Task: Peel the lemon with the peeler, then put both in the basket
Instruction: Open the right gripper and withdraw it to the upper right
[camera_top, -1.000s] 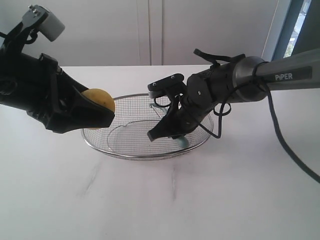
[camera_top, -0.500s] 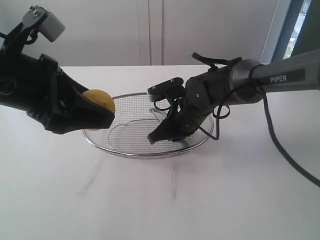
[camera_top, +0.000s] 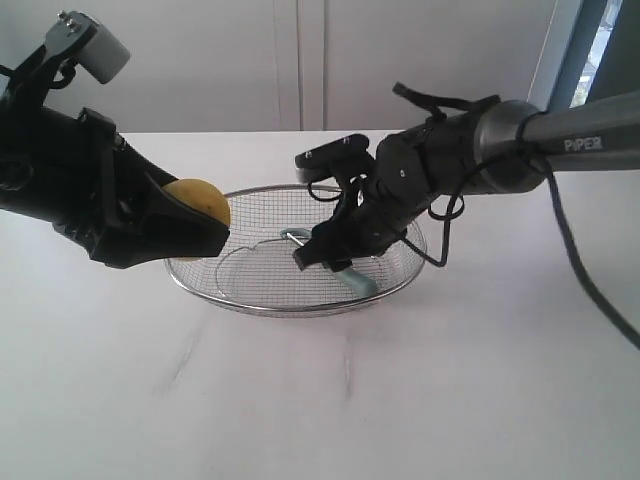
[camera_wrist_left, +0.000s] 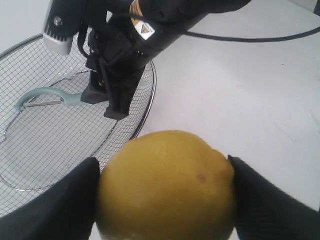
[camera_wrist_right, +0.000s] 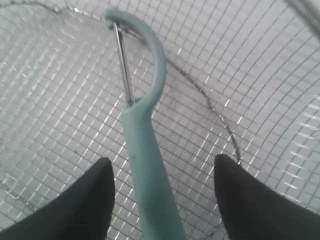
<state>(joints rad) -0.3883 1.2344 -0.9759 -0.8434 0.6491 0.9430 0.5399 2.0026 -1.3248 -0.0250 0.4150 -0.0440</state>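
Left gripper (camera_top: 206, 218), well higher than the basket (camera_top: 290, 312) rim, clamps the lemon (camera_top: 203, 197). Right gripper (camera_top: 322, 256) angles down into the basket, fingers spread, straddling the peeler (camera_wrist_right: 145, 165) lying on the mesh. Its arm's lettering (camera_top: 583, 144) reads "PiPER".

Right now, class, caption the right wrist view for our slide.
Teal peeler lies on the wire basket's mesh, untouched between the right claw's open fingers.
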